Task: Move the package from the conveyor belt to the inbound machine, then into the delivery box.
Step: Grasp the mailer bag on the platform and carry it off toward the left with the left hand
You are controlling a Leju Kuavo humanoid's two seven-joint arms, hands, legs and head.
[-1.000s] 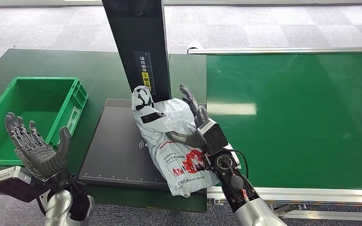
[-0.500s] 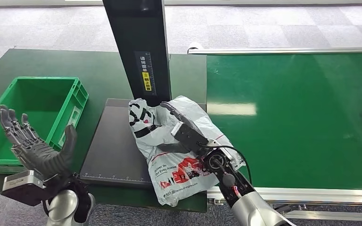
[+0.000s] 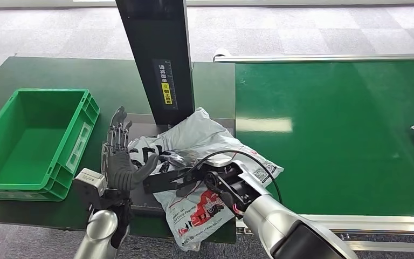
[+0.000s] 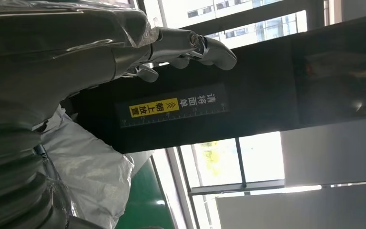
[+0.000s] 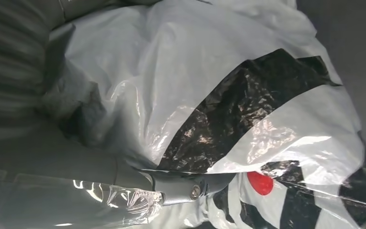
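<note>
Green tabletop (image 3: 43, 210) is carrying the black scanner plate (image 3: 140, 129), where the package (image 3: 210, 145) is lying across its right edge. Right hand (image 3: 180, 175) is open on the package; left hand (image 3: 119, 159) is waiting open beside it. Lifting should be slow, toward the crate (image 3: 83, 127).

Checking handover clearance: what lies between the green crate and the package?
In the head view, the left hand stands open between the green crate and the package, above the dark scanner plate.

the package (image 3: 205, 162) hides the right hand's (image 3: 180, 175) fingertips.
</note>
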